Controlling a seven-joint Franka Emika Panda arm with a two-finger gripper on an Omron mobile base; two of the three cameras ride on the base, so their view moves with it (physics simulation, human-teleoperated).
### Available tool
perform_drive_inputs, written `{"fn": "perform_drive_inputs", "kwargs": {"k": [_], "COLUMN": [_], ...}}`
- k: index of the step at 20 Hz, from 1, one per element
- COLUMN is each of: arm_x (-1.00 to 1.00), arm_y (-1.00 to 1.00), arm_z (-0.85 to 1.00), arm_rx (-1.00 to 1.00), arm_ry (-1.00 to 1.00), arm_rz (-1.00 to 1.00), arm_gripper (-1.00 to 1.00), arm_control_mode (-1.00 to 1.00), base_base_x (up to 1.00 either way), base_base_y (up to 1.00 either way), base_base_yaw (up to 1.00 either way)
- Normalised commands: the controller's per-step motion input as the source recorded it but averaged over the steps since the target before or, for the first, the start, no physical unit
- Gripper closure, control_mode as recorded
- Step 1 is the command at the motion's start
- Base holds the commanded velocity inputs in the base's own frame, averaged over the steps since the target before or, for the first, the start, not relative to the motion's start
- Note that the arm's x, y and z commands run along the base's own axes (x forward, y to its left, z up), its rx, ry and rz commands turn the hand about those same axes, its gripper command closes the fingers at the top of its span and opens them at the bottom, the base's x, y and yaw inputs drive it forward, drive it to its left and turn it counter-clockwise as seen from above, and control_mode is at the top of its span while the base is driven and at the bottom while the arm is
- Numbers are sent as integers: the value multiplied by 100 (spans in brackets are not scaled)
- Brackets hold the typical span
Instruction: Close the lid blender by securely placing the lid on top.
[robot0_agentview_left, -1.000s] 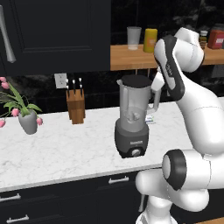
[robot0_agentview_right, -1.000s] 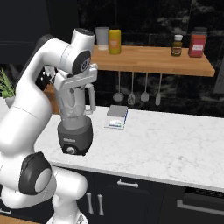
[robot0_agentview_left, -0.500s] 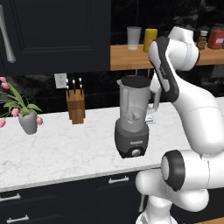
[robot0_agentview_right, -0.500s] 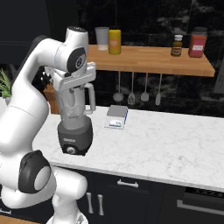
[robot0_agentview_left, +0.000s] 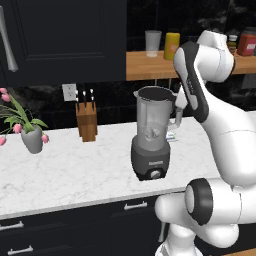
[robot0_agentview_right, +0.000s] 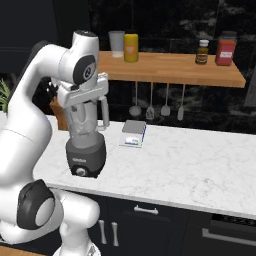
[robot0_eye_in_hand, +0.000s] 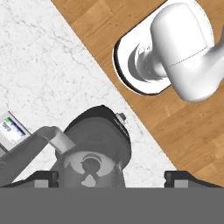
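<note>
Two fingers stand wide apart, released, straddling the tall clear grey blender on the white marble tabletop. The flat black round lid seems seated on the jar's mouth, so placing looks done. The next move, I judge, is a straight lift clear. The hand view looks down over the jar, while the left base view shows its dark rim side-on.
</note>
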Motion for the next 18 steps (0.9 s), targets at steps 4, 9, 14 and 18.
{"fn": "perform_drive_inputs", "kwargs": {"k": [4, 9, 14, 18], "arm_x": [-68, -89, -67, -23], "arm_y": [-33, -63, -69, -71], "arm_z": [0, 0, -15, -47], "arm_rx": [0, 0, 6, 18], "arm_ry": [-1, -8, -36, -51], "arm_rz": [-3, -6, -5, 0], "arm_gripper": [-100, -100, -100, -100], "arm_control_mode": [-100, -100, -100, -100], "base_base_x": [0, 0, 0, 0], "base_base_y": [0, 0, 0, 0], "base_base_yaw": [0, 0, 0, 0]}}
